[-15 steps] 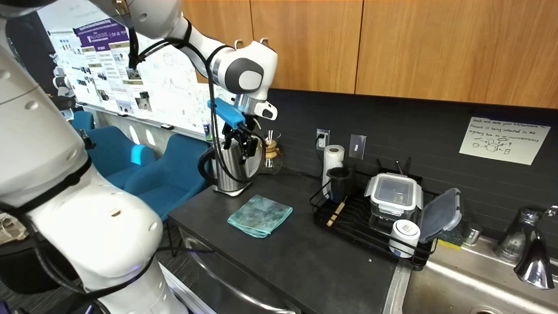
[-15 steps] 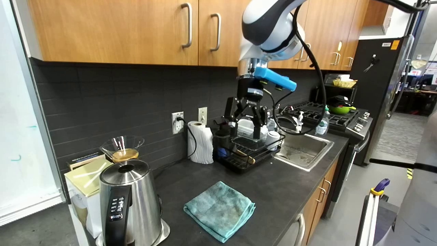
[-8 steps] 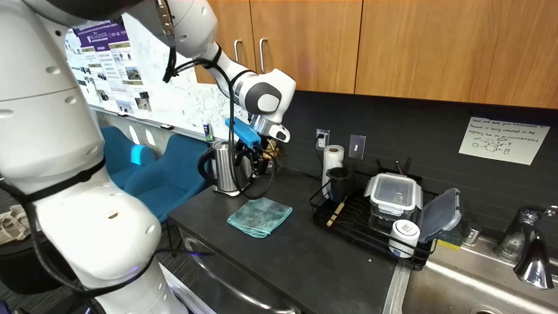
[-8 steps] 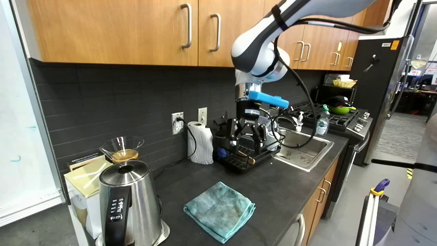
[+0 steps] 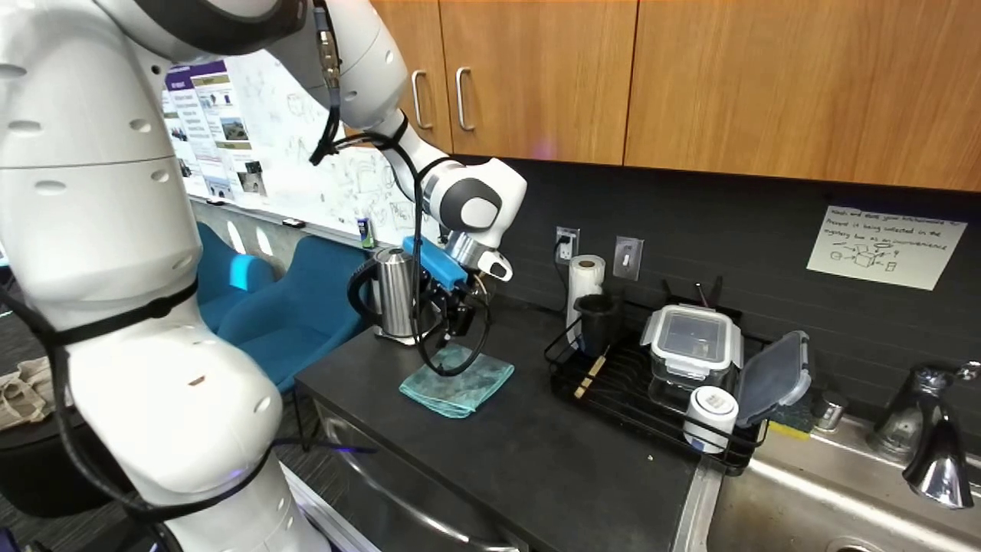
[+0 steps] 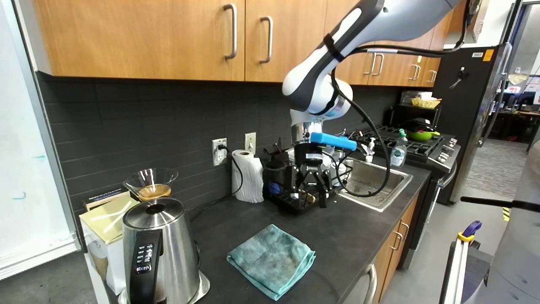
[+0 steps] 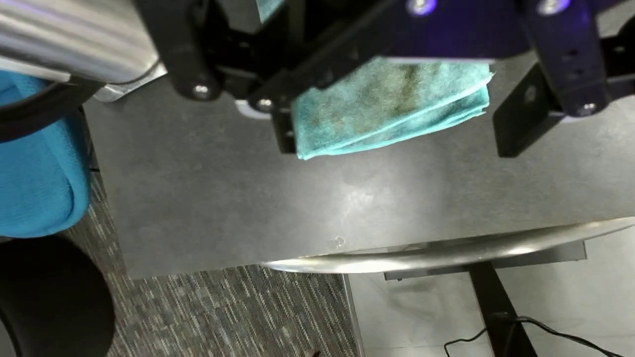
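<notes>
A folded teal cloth (image 6: 272, 259) lay flat on the dark table (image 6: 223, 236), its top blotched with brownish stains. The tool (image 6: 308, 200) hung above the table, near the cloth but higher and apart from it, pointing downward; its black fingers (image 7: 521, 119) were spread wide, released. The wrist view showed part of the cloth between those fingers and part hidden by the tool itself. A black-handled stainless steel electric kettle (image 6: 181, 245) stood near one side of the cloth. On that same side of the cloth were a wood-collared glass coffee maker (image 6: 155, 192) and a yellow-topped box (image 6: 112, 240); a blue chair (image 5: 283, 330) stood farther out from the cloth, past the end of the table. Well apart from the cloth, on the side opposite the kettle, sat a black wire dish rack (image 5: 630, 391). It bore a clip-lidded glass food container (image 5: 693, 341), a white cylindrical container (image 5: 711, 420), a leaning gray lid (image 5: 775, 376) and a dark cup (image 5: 598, 322). A paper towel roll (image 6: 252, 181) stood upright on the side of the cloth toward the dark tiled wall (image 6: 126, 118), and a stainless steel sink (image 5: 766, 514) lay farther from the cloth than the rack.
</notes>
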Action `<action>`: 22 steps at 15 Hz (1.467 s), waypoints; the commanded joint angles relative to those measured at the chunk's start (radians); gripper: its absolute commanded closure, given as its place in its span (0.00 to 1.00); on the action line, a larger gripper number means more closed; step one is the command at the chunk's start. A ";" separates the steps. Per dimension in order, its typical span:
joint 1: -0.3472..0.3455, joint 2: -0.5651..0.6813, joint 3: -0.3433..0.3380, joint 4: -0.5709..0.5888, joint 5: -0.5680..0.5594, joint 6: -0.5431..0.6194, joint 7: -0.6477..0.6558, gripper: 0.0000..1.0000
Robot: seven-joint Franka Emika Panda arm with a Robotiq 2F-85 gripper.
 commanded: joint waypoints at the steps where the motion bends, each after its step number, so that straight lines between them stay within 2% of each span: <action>1: -0.015 -0.017 0.010 -0.042 0.028 0.078 -0.107 0.00; 5: -0.008 -0.012 0.020 -0.091 0.016 0.312 -0.135 0.00; 9: -0.007 0.017 0.029 -0.116 -0.005 0.439 -0.105 0.00; 22: -0.039 0.098 0.042 -0.159 0.024 0.588 -0.113 0.00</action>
